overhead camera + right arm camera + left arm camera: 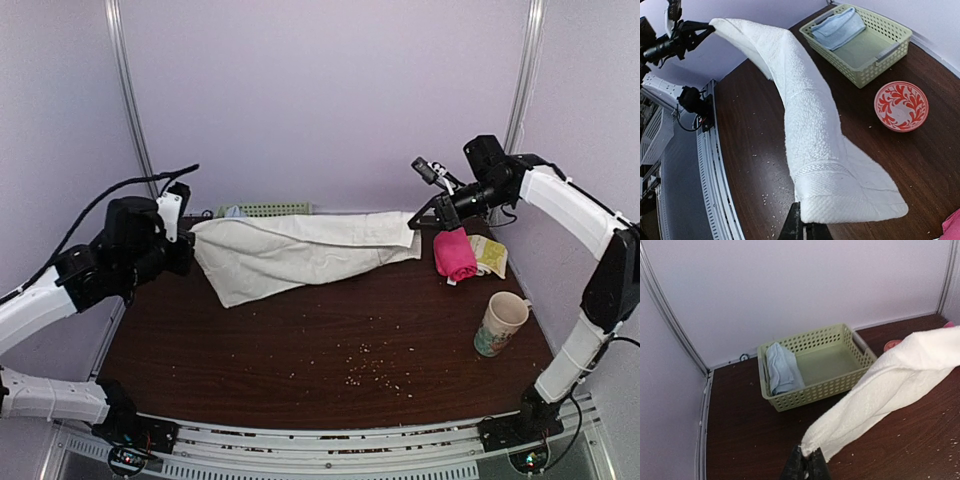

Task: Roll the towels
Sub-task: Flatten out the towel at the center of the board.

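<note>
Left claw [805, 466] pinched shut on white towel [880, 385] corner, far left. Right claw [801, 229] clamped on opposite end, far right. Towel hangs stretched between them above table [250, 350]. Blue towel [782, 369] lies inside green basket [810, 394]. Pink cloth [455, 253], possibly a rolled towel, sits right.

Three towels: one white towel [310, 250], one pale blue towel [782, 367], one pink towel [455, 253]. One green perforated basket [810, 391], one red-patterned bowl [901, 106], one mug [500, 323], one yellow-printed flat item [491, 255].
</note>
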Robot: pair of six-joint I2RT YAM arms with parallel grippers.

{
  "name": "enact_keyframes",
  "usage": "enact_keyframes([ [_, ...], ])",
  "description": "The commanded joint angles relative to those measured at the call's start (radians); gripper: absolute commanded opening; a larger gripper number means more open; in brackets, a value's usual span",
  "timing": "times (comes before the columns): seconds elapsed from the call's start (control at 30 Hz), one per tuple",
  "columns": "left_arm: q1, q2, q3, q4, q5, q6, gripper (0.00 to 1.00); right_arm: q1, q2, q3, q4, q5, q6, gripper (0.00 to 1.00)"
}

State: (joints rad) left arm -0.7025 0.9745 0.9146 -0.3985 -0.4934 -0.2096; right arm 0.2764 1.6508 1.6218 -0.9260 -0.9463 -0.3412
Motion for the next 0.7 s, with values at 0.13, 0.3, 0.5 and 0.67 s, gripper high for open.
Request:
enact_keyframes([
  [0.13, -0.005, -0.366, -0.091, 0.119, 0.370, 0.047, 0.00, -0.005, -0.350, -0.235, -0.199, -0.159, -0.255, 0.00],
  [0.3, -0.005, -0.463, -0.114, 0.091, 0.460, 0.016, 0.00, -0.006, -0.562, -0.368, -0.156, -0.144, -0.257, 0.00],
  [0.5, -0.006, -0.291, -0.131, 0.098, 0.354, -0.089, 0.00, -0.008, -0.627, -0.589, 0.116, -0.116, -0.031, 0.00],
  [0.67, 0.034, 0.235, 0.009, -0.014, 0.088, -0.226, 0.00, -0.015, -0.283, -0.488, 0.260, 0.025, 0.107, 0.11],
])
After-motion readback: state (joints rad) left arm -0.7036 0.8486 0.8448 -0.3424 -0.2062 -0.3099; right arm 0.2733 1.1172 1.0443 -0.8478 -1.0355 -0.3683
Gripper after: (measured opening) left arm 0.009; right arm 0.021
